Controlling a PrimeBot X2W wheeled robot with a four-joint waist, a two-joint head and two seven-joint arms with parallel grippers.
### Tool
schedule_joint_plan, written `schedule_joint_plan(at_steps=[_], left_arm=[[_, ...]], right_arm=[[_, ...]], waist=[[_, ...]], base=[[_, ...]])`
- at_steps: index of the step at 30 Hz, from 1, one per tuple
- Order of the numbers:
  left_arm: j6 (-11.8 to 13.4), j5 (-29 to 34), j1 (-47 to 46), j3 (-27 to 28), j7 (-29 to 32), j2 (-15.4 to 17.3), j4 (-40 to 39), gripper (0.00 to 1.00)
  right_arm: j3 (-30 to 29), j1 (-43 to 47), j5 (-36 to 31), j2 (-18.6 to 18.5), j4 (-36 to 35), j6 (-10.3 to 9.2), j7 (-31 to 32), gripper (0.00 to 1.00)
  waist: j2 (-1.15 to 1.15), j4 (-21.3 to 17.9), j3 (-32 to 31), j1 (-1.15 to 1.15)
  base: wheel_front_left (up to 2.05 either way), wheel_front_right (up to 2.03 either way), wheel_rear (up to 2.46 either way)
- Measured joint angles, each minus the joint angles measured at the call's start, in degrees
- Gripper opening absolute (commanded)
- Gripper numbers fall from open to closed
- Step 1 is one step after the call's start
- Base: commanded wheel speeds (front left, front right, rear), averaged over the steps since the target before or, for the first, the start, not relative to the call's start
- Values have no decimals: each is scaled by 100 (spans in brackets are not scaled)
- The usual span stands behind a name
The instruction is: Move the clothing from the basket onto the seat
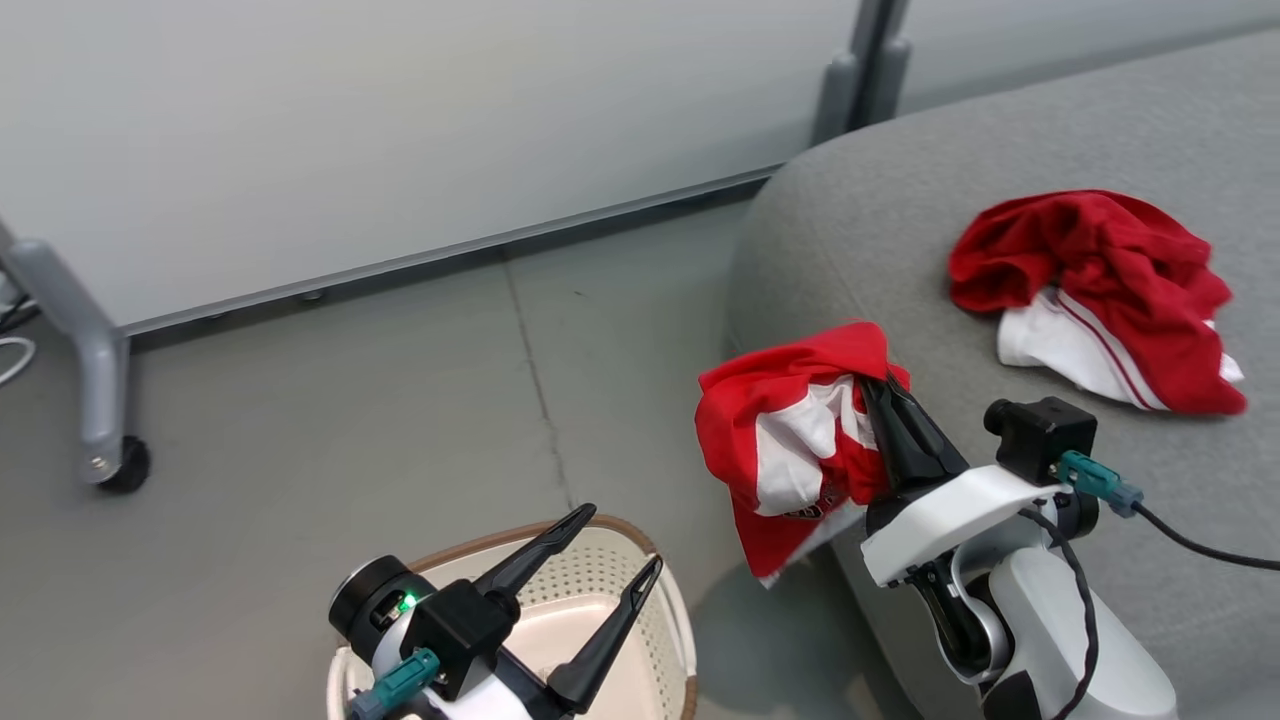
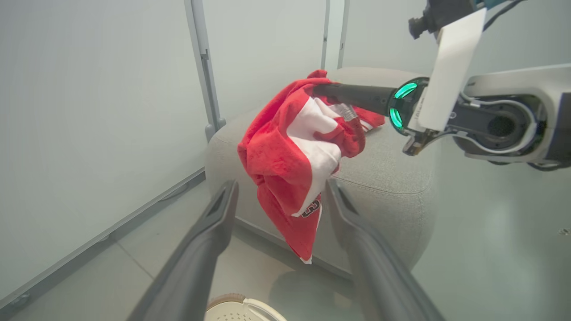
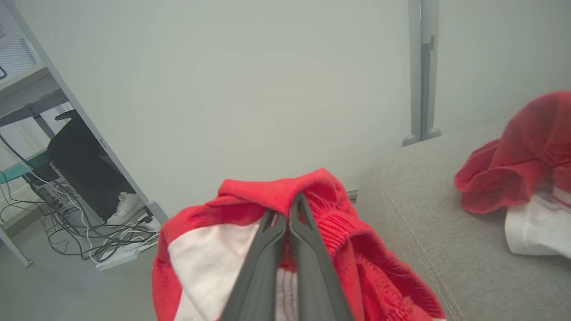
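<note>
Right fingers [image 1: 900, 430] [image 3: 263, 267] [image 2: 352, 96]: pressed together, pinching a fold of one red-and-white garment [image 1: 790, 440] [image 2: 285, 160] [image 3: 209, 249].
Held garment: lifted at the near corner of the seat [image 1: 1000, 130] [image 2: 392, 178] [image 3: 424, 214]. It bunches around the fingertips and its lower end dangles down beside the seat's side, above the floor [image 1: 350, 400]. Whether any part rests on the cushion cannot be told.
Second garment [image 1: 1100, 290] [image 3: 526, 156]: a crumpled heap lying on top of the seat, well apart from the held one, with a white striped panel at its near edge.
Left fingers [image 1: 540, 550] [image 2: 209, 232]: spread wide with nothing between them, poised over the basket [image 1: 665, 620] [image 2: 250, 310] and pointing toward the held garment.
Basket: on the floor, near the seat's corner.
Panel [image 1: 400, 120]: pale grey, on wheels, behind the floor and seat.
</note>
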Motion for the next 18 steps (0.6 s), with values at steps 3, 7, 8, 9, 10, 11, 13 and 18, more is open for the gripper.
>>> schedule_joint_plan(at_steps=[3,7,8,9,10,11,13,18], left_arm=[[-1,0,-7,-2,23,47,-35,100],[7,1,-17,5,62,145,-93,100],[5,1,-21,-1,74,159,-110,100],[4,2,-25,-9,104,186,-164,100],[3,10,-27,-16,122,202,-192,100],[4,12,-33,-19,124,221,-221,100],[3,53,-78,-20,172,281,-278,100],[7,102,-160,5,258,398,-463,100]], right_arm=[[-64,90,-18,1,-110,0,0,0],[-142,182,-20,1,-241,0,0,0],[-154,190,-23,3,-272,1,0,0],[-183,216,-13,2,-328,1,0,0],[-204,243,-13,1,-358,1,0,0],[-225,273,-11,-2,-400,0,0,0],[-281,283,-1,0,-491,1,0,0],[-530,192,-3,3,-812,0,0,0]], waist=[[0,-255,73,0],[0,-609,180,0],[0,-694,208,0],[0,-862,267,0],[0,-941,299,0],[0,-1020,333,0],[0,-1159,408,0],[0,-1403,670,0]], base=[[0,0,0],[0,0,0],[0,0,0],[0,0,0],[0,0,0],[0,0,0],[0,0,0],[0,0,0]])
